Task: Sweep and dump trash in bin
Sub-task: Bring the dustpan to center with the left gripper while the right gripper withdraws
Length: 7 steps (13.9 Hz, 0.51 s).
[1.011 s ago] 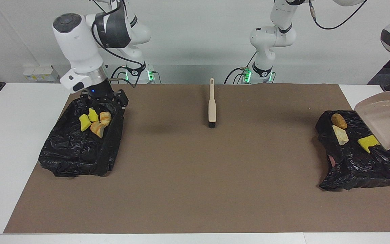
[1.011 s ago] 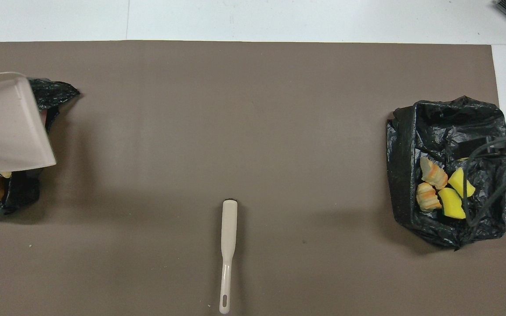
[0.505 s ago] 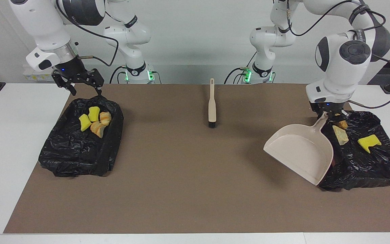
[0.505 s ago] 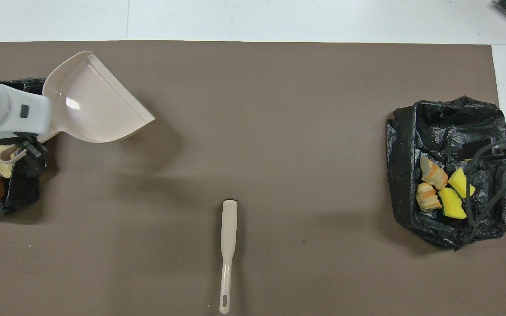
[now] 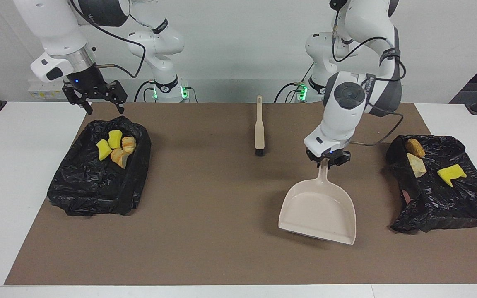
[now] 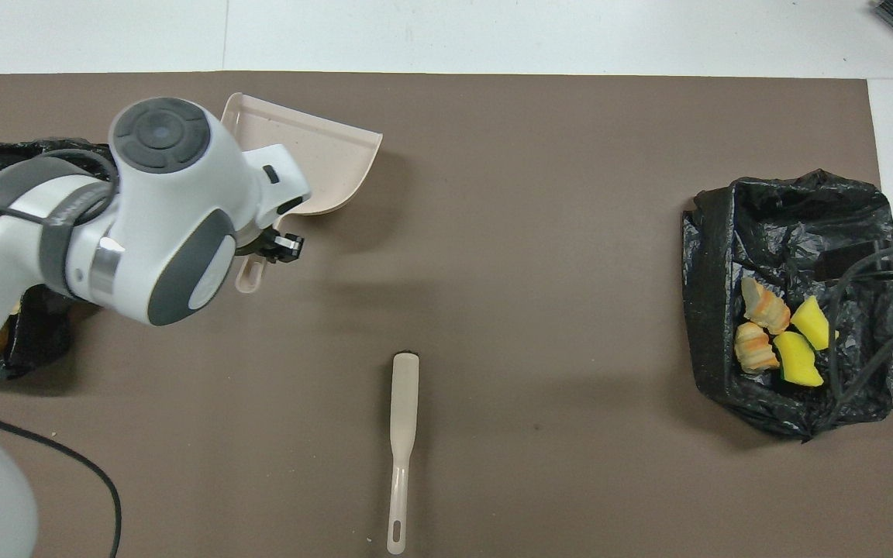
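The left gripper [image 5: 328, 160], clamped on the handle of the dustpan [image 5: 318, 212], holds the empty pan low over the mat between the brush [image 5: 259, 129] and the left-end bin [image 5: 441, 198]; the right gripper [image 5: 97, 99] waits, jaws wide and empty, above the other bin [image 5: 93, 182]; all trash [image 5: 116, 148] in sight lies in the two bins — the dumping looks done; next, probably, set the pan down and let go.
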Each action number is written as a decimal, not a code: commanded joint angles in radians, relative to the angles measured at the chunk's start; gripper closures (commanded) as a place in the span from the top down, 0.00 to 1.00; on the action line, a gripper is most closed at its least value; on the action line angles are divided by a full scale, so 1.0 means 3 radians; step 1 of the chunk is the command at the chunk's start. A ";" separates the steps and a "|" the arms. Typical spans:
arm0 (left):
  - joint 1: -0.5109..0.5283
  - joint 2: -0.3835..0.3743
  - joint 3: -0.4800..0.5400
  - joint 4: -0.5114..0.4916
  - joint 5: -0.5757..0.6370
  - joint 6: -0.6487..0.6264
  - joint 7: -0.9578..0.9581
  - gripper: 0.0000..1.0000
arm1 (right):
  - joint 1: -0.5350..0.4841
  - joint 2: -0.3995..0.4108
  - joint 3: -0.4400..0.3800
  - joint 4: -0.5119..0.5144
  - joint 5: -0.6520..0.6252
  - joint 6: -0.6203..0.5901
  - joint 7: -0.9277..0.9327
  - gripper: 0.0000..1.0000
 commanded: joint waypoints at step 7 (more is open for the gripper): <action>-0.0409 0.0654 -0.0280 0.0559 -0.0016 0.0296 -0.1261 0.00 | -0.0034 -0.0368 0.0028 -0.0008 -0.0119 -0.0358 -0.0058 1.00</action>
